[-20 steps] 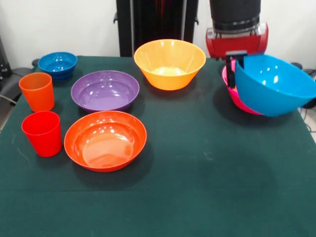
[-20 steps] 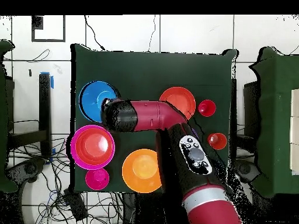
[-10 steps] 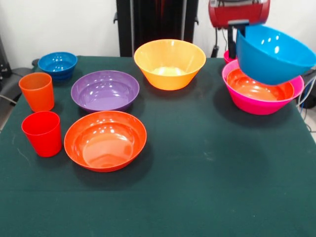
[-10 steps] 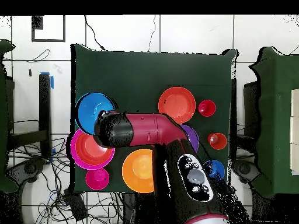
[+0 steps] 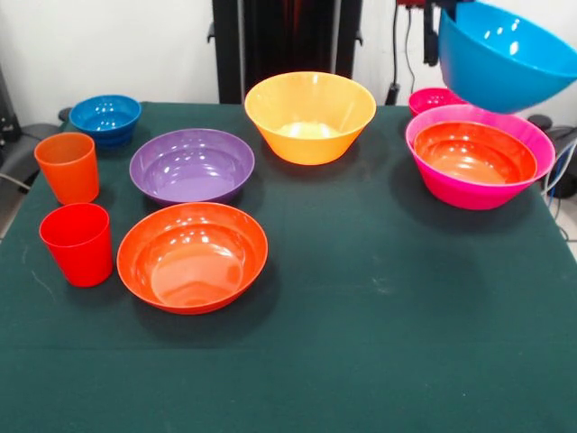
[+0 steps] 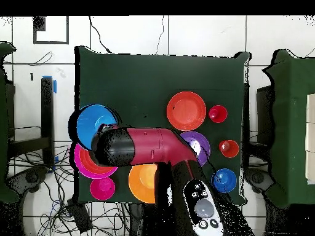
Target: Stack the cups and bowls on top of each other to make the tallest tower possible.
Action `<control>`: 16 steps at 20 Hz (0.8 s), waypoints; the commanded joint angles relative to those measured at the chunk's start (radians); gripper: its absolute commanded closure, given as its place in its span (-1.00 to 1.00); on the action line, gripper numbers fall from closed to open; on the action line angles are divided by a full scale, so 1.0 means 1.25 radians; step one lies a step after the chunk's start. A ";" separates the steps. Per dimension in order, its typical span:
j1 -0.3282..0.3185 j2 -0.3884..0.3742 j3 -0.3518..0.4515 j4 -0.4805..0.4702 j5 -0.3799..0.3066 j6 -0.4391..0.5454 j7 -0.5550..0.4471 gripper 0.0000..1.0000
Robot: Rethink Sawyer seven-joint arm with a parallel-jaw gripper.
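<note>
The gripper (image 5: 439,18) pinches the rim of a big blue bowl (image 5: 507,56), tilted in the air. The tower (image 5: 478,167), pink with a red-orange bowl (image 5: 473,152) nested inside, sits on the table (image 5: 379,325) at 6 o'clock of the blue one.

Arm (image 6: 161,146): the overhead view shows 1 tubular link in glossy crimson red, capped at its outer end by a rounded, matte black cylindrical housing (image 6: 114,147). The red link bends at an elbow into a wider black segment. That segment carries a white oval control panel (image 6: 203,209) with a grey round centre pad and several small dark buttons. The front view shows only a small red edge of the wrist housing (image 5: 416,3) and a thin black part (image 5: 431,36) below it at the top border. A black column (image 5: 286,45) stands upright behind the surface.
</note>
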 commanded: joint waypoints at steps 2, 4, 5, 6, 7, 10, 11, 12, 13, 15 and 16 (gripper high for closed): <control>0.019 -0.052 -0.019 0.097 0.047 0.064 0.094 1.00; 0.024 -0.062 -0.022 0.103 0.052 0.063 0.098 1.00; 0.030 -0.062 -0.024 0.105 0.052 0.056 0.102 1.00; 0.036 -0.059 -0.027 0.104 0.050 0.045 0.108 1.00; 0.040 -0.057 -0.030 0.102 0.049 0.037 0.112 1.00; 0.059 -0.036 -0.040 0.092 0.044 -0.002 0.132 1.00; 0.063 -0.026 -0.044 0.088 0.043 -0.017 0.136 1.00; 0.068 -0.015 -0.048 0.084 0.042 -0.031 0.141 1.00; 0.075 0.002 -0.053 0.077 0.041 -0.051 0.149 1.00; 0.087 0.028 -0.064 0.060 0.041 -0.076 0.159 1.00; 0.090 0.038 -0.069 0.053 0.043 -0.084 0.160 1.00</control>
